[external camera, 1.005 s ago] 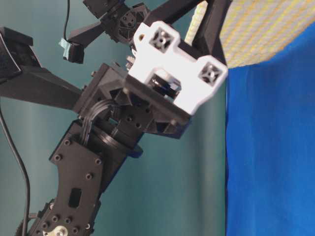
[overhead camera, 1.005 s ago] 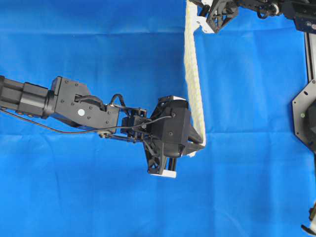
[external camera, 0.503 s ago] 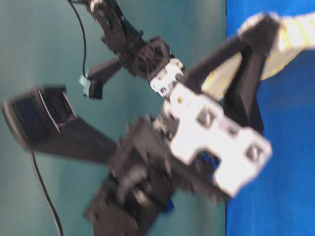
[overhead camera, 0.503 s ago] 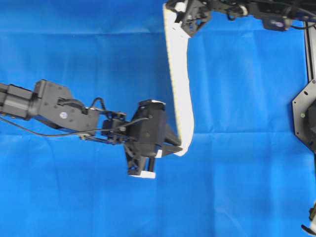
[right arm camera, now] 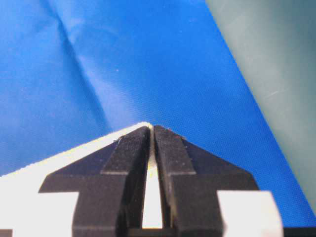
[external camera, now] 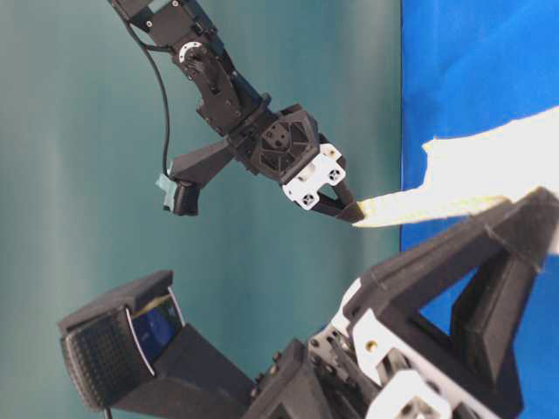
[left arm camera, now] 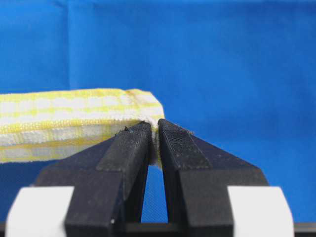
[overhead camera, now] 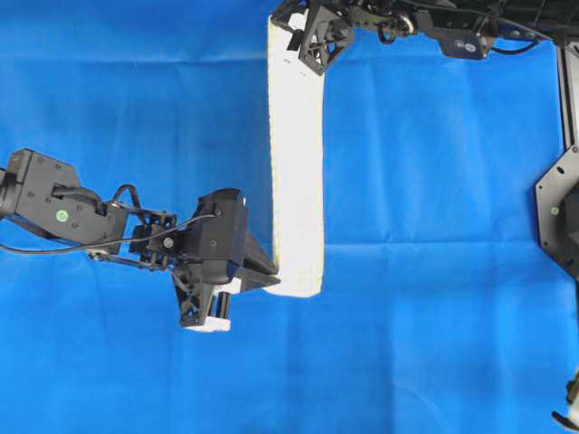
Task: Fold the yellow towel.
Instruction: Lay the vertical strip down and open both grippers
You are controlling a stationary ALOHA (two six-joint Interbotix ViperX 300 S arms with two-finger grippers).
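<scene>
Hanging above plain blue cloth (overhead camera: 434, 181), one yellow towel (overhead camera: 297, 172) stretched as pale checked band between two arms. Left gripper (overhead camera: 271, 280), at band's 6 o'clock end, pinched tight on corner. Right gripper (overhead camera: 303, 34), at 12 o'clock end, clamped on opposite corner. Teal wall (external camera: 87, 175) behind. Left arm's black body blocks table-level view.
</scene>
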